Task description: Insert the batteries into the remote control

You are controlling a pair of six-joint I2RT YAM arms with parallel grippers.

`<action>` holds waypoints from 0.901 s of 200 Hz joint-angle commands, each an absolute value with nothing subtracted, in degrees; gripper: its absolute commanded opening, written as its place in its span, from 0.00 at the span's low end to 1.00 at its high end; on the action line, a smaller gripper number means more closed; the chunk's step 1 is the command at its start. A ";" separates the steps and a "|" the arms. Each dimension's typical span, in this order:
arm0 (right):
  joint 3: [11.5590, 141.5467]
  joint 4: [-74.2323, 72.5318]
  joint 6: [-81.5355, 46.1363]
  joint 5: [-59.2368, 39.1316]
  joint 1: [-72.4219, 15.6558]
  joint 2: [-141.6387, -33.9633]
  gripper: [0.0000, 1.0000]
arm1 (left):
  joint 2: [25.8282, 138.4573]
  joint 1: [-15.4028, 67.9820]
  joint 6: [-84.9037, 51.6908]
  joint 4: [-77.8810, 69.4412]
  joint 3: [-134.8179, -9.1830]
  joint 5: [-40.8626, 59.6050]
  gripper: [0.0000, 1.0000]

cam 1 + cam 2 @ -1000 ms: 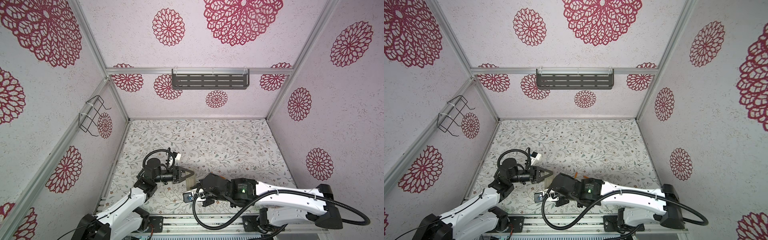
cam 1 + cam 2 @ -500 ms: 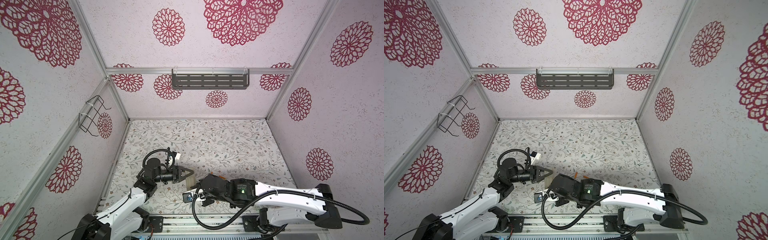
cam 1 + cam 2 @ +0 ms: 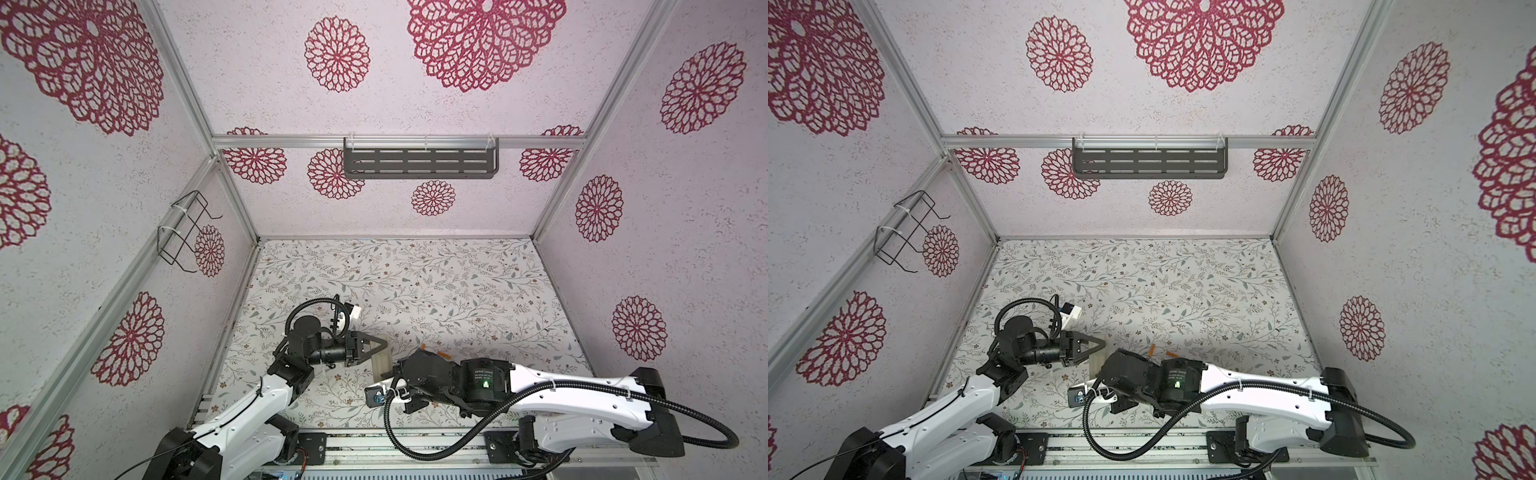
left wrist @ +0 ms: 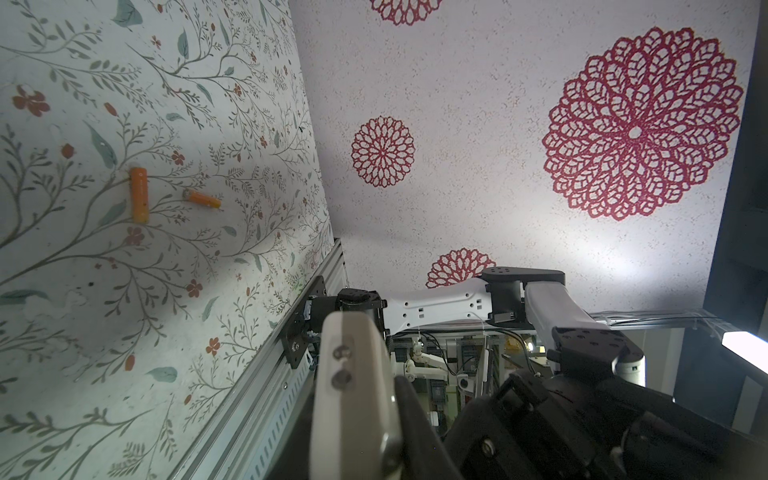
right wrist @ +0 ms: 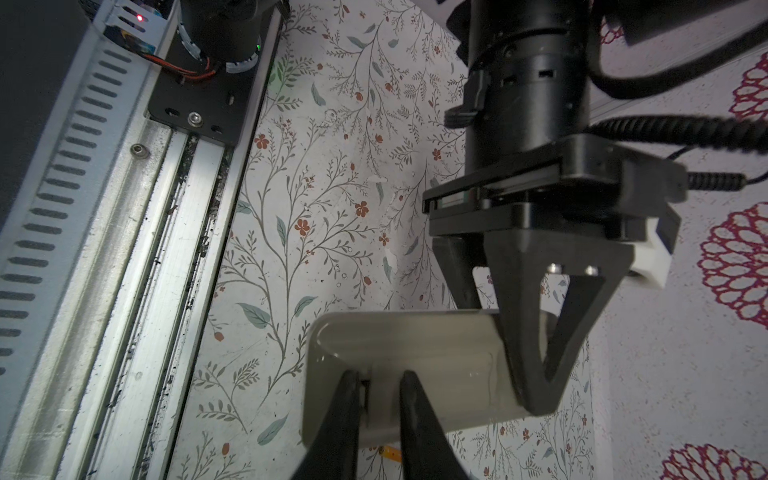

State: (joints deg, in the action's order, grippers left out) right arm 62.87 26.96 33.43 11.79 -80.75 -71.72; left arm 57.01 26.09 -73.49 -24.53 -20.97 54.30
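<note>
worktop: a flowery sheet. The two batteries lie on it, and the remote control is held up above it.
shelf: dark, on the back wall. Nothing shows in it.
wire basket: on the left wall. Nothing shows in it either.
left end effector: closed tight on one end of the remote control. It holds it up on its edge, most likely so the other arm can work on its back.
right end effector: a narrow gap, with the tips against the beige back. I cannot tell if they pinch anything. My guess is that it is going for the battery door.
remote control: in the air between the two arms. No open battery slot shows.
batteries: two orange sticks on the worktop, the second one close by but not touching. Neither is loaded yet.
</note>
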 commanded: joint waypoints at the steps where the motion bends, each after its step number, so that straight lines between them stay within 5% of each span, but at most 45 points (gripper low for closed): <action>1: 63.72 24.96 34.28 18.06 -79.98 -72.42 0.21 | 56.43 26.87 -74.71 -26.35 -22.51 59.50 0.00; 180: 62.58 21.72 34.63 19.86 -80.26 -70.11 0.20 | 56.52 26.82 -73.40 -24.55 -21.97 59.15 0.00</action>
State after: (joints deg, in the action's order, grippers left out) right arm 62.85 26.81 33.52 13.21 -81.12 -71.50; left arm 57.01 25.98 -73.67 -24.56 -20.97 54.00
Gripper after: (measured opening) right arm 0.203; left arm 0.244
